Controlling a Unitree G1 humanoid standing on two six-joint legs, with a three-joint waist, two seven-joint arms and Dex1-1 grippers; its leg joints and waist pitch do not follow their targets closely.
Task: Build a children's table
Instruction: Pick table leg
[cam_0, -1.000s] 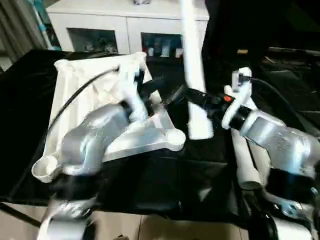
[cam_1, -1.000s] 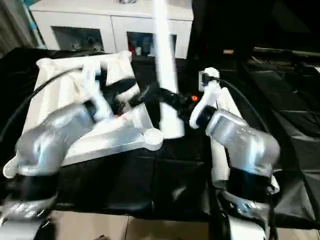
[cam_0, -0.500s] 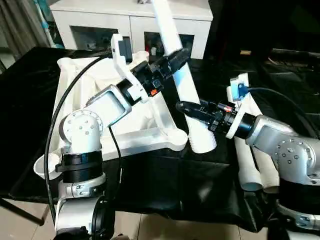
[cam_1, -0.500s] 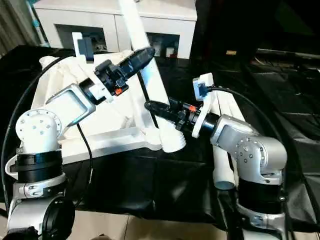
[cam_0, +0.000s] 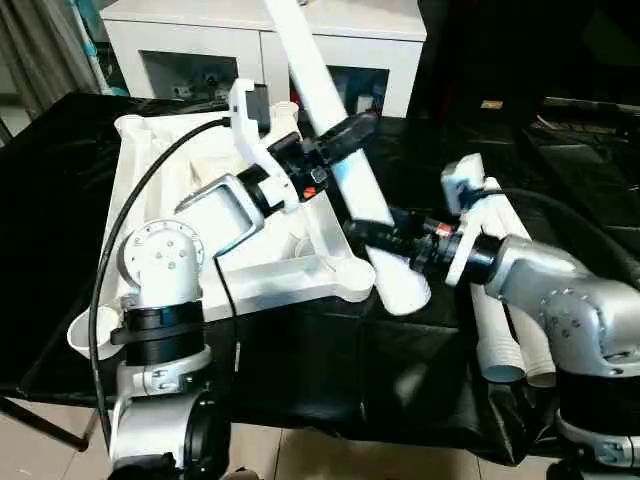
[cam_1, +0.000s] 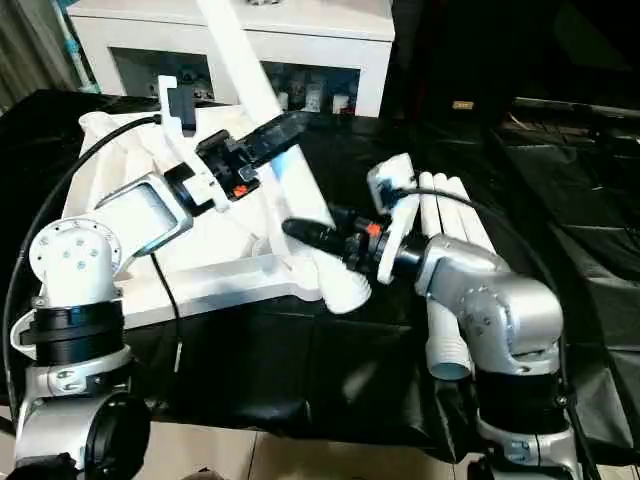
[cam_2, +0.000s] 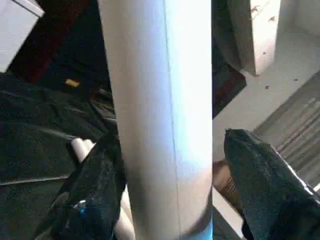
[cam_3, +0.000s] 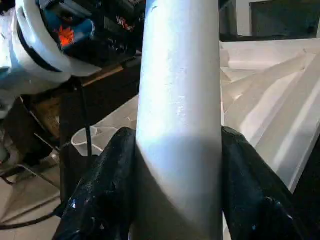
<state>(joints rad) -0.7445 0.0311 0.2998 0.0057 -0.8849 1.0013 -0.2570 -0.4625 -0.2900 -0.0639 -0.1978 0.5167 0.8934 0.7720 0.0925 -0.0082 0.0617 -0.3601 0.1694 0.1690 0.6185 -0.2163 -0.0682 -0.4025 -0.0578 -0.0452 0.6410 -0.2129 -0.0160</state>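
Note:
The white tabletop (cam_0: 300, 272) lies underside up on the black cloth, ribs and round corner sockets (cam_0: 355, 281) showing. One long white leg (cam_0: 318, 88) slants over it, its top toward the cabinet and its wide lower end just right of the near right corner socket. My right gripper (cam_0: 366, 236) is shut on the leg's lower part, and both fingers (cam_3: 117, 165) press its sides. Higher up, my left gripper (cam_0: 350, 133) straddles the leg (cam_2: 160, 100). One finger (cam_2: 102, 170) touches it and the other stands slightly off it.
More white legs (cam_0: 502, 320) lie side by side on the cloth at the right, under my right forearm. A white cabinet with glass doors (cam_0: 200, 45) stands behind the table. The black cloth (cam_0: 330, 370) hangs over the front edge.
The leg has tipped from nearly upright to slanting, top leftward. My left gripper has come up around it and its fingers have narrowed. The right gripper keeps its hold.

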